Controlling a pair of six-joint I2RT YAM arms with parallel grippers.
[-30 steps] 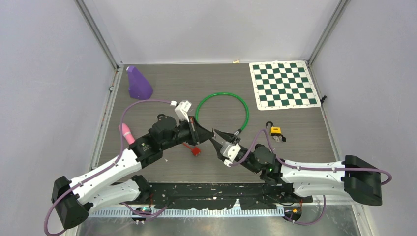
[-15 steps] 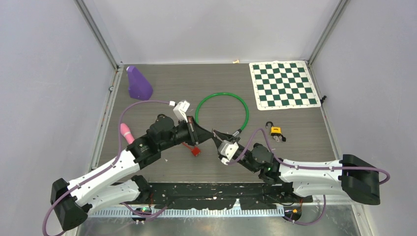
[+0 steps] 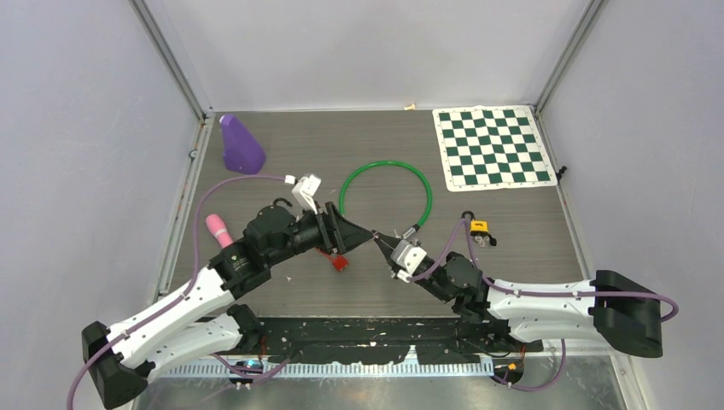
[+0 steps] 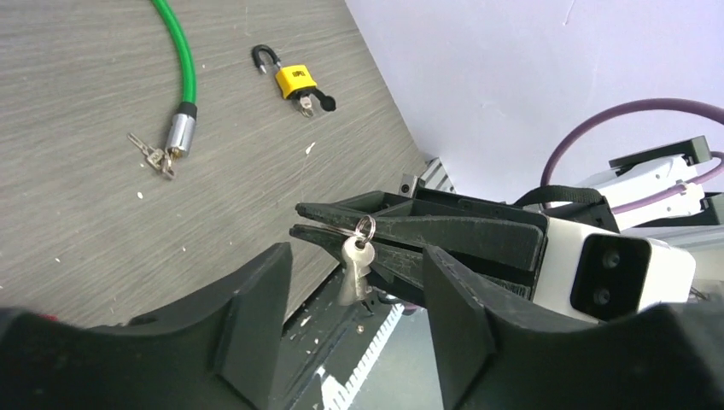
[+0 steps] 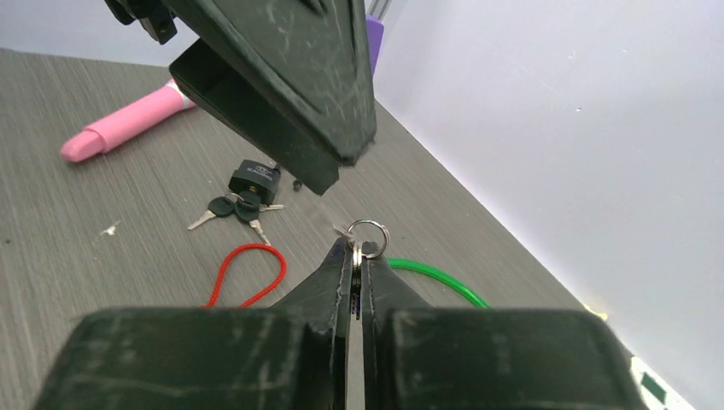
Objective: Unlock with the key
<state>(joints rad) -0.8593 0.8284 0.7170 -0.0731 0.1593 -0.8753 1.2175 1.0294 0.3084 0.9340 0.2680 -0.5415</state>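
While the small silver key (image 4: 353, 266) dangles from its wire ring (image 5: 369, 229), the right claw (image 5: 354, 256) is pressed together on a second key on that ring, holding it in the air between the two arms. The left claw (image 3: 365, 233) stands spread to either side of the key and seems to touch nothing.

By my reading the key is in hand but has met no lock. The next move calls for carrying it to a keyhole with the blade pointed true. That looks awkward, since a pinch on one key leaves the other free to swing, so a firmer hold on the key's head may be needed.

Which lock this key fits I cannot tell. The yellow padlock (image 3: 480, 228) lies on the bench (image 3: 299, 145) near the right arm; it is boxy, with a dark hooked shackle. The green cable lock (image 3: 386, 192) is a glossy loop ending in a bright metal barrel. A black padlock (image 5: 253, 179) sits under the left claw with black-headed keys beside it. The bench top is matte grey with a wood grain.
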